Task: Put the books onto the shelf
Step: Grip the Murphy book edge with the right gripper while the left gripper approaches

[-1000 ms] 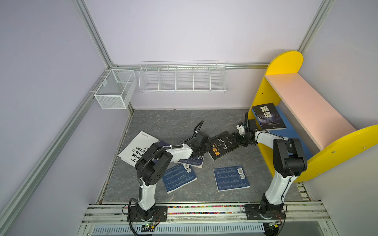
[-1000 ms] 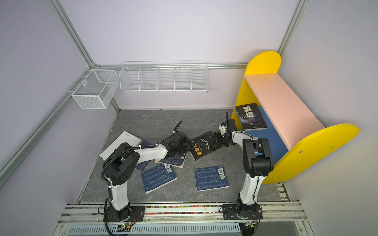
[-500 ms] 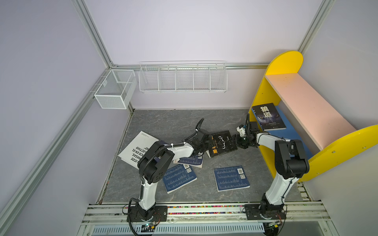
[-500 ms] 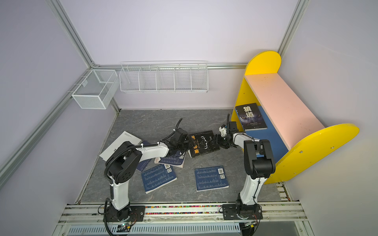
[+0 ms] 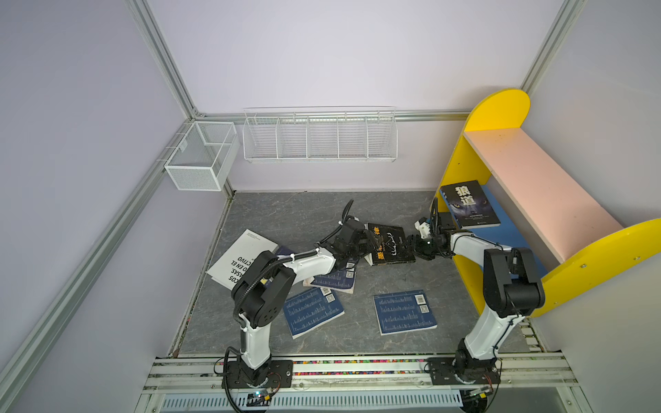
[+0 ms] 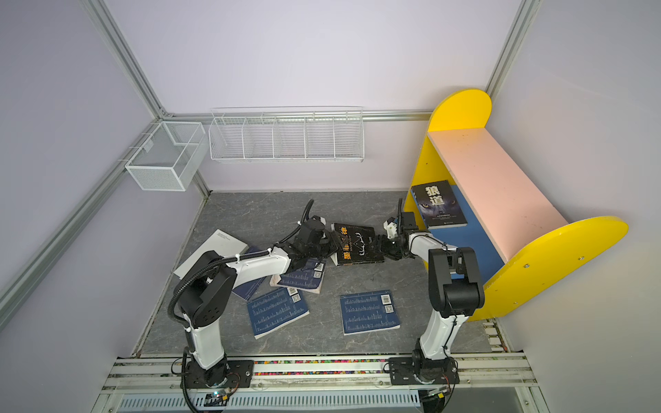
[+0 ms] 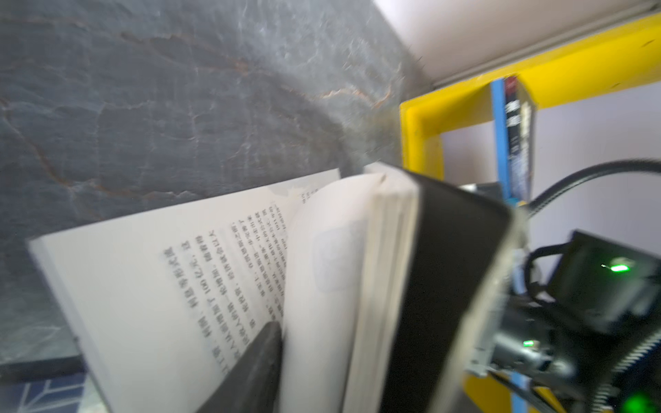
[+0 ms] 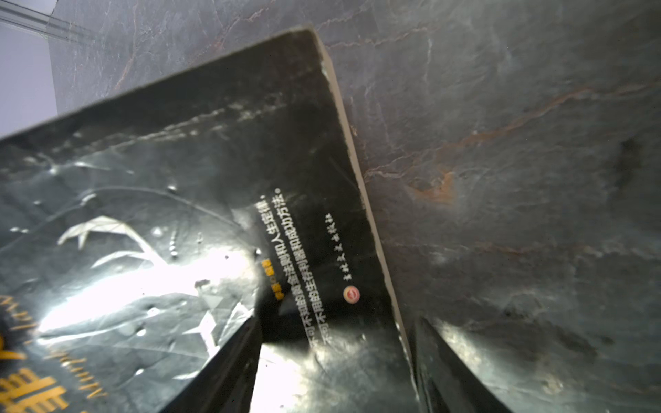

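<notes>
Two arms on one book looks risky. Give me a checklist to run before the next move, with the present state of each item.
1. The black book closed: not ok; it gapes, with a finger of the left gripper between its pages.
2. Left gripper's grip: cannot tell; its second finger is hidden.
3. The right gripper gripping: not ok; jaws open astride the book's corner.
4. Room on the shelf, blue board: ok; only the wolf-cover book lies there.

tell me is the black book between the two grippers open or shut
Partly open: in the left wrist view the black book has printed pages spread apart, with a gripper finger in the gap.
</notes>
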`<state>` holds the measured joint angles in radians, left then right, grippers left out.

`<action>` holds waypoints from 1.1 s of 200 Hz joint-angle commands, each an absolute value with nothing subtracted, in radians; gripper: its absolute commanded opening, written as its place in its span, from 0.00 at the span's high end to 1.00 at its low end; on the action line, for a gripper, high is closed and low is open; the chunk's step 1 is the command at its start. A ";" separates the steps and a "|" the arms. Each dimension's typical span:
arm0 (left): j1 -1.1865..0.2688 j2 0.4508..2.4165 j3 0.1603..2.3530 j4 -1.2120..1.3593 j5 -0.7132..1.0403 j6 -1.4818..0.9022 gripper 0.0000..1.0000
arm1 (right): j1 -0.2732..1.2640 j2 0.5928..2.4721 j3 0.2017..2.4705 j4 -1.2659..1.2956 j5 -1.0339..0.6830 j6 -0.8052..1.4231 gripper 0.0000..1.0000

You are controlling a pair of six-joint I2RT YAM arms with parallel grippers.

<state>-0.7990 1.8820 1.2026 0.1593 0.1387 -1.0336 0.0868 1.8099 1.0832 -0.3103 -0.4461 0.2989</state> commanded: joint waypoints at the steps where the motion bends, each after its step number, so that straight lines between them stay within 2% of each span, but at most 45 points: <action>1: -0.813 1.817 1.202 0.226 0.157 -1.018 0.50 | 0.101 1.778 1.092 -0.315 -0.495 0.293 0.32; 32: -0.813 1.823 1.206 0.219 0.172 -1.022 0.67 | 0.101 1.781 1.076 -0.290 -0.516 0.310 0.32; 110: -0.813 1.816 1.220 0.184 0.180 -1.005 0.81 | 0.101 1.812 1.069 -0.250 -0.550 0.342 0.34; 142: -0.813 1.816 1.240 0.118 0.159 -0.967 0.91 | 0.102 1.818 1.072 -0.245 -0.556 0.351 0.34; 169: -0.813 1.809 1.253 0.056 0.128 -0.930 1.00 | 0.100 1.812 1.078 -0.247 -0.567 0.351 0.26; 194: -0.813 1.797 1.273 0.006 0.115 -0.893 1.00 | 0.092 1.795 1.085 -0.236 -0.611 0.364 0.21; 220: -0.808 1.780 1.300 -0.029 0.117 -0.855 1.00 | 0.084 1.781 1.083 -0.200 -0.679 0.394 0.21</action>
<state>-0.7967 1.8252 1.2476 0.0269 0.0906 -0.9085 0.0795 1.8141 1.0767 -0.2798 -0.5251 0.3656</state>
